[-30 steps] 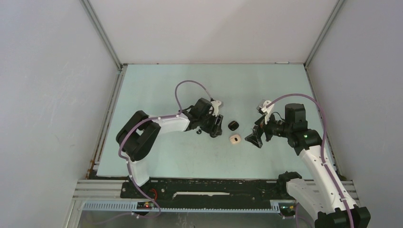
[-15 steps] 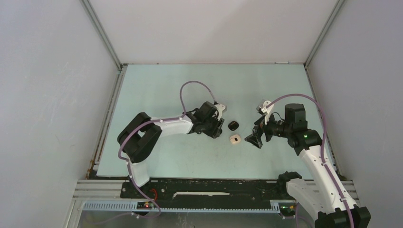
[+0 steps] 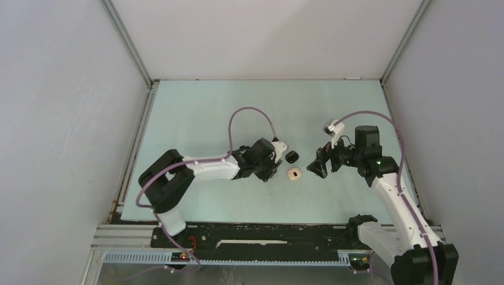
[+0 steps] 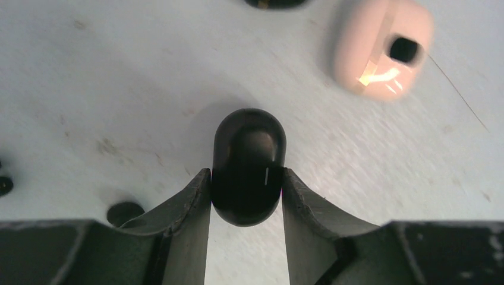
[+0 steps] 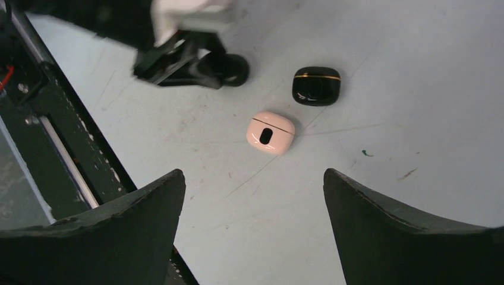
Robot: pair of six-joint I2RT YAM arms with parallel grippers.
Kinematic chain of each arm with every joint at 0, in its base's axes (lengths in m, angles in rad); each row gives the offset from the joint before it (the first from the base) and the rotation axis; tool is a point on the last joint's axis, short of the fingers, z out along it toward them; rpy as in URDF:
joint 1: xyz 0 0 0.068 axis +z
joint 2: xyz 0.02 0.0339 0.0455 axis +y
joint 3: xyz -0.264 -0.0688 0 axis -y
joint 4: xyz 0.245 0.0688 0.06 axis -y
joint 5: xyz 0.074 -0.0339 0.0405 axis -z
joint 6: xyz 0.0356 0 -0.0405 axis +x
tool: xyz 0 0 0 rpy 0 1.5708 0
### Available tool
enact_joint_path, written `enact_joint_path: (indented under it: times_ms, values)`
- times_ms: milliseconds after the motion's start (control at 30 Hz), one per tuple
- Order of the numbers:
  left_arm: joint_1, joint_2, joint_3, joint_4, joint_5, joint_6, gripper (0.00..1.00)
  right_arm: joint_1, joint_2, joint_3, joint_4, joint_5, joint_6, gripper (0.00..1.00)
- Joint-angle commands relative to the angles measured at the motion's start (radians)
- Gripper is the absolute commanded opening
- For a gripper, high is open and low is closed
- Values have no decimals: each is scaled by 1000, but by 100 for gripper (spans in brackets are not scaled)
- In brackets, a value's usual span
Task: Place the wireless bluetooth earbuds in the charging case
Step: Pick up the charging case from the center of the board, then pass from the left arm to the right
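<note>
Kid: What is over on your left?

Robot: The table (image 3: 196, 107) runs wide out to its left edge, close to my arm's elbow. A tiny black bit (image 4: 125, 211) lies just beside my left finger, and a second bit (image 4: 3, 184) lies at the picture's edge. They are too small for me to tell if they are the earbuds.

Kid: And your left gripper?

Robot: My left gripper (image 4: 246, 173) is squeezed onto the plain black case (image 4: 249, 148), with one finger touching each side. It sits low on the table.

Kid: What comes next?

Robot: The black case with the gold line (image 5: 316, 85) lies farther back, and the pink case (image 5: 271, 132) lies nearer. They are close, but apart.

Kid: And on the right?

Robot: My right gripper (image 5: 252, 175) hangs above the table with its fingers spread wide, holding nothing. It is well in from the right edge.
</note>
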Motion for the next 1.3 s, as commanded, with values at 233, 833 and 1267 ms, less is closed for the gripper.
enact_joint_path:
  times_ms: [233,833,1267]
  values:
    - [-248,-270,-67,101,-126,223,20,-18,159,15,68,-100,183,70]
    - [-351,-358,-80,202,-173,305,22,33,290,33,29,-327,185,60]
    - [-363,-366,-99,250,-165,325,22,72,356,65,-37,-449,128,45]
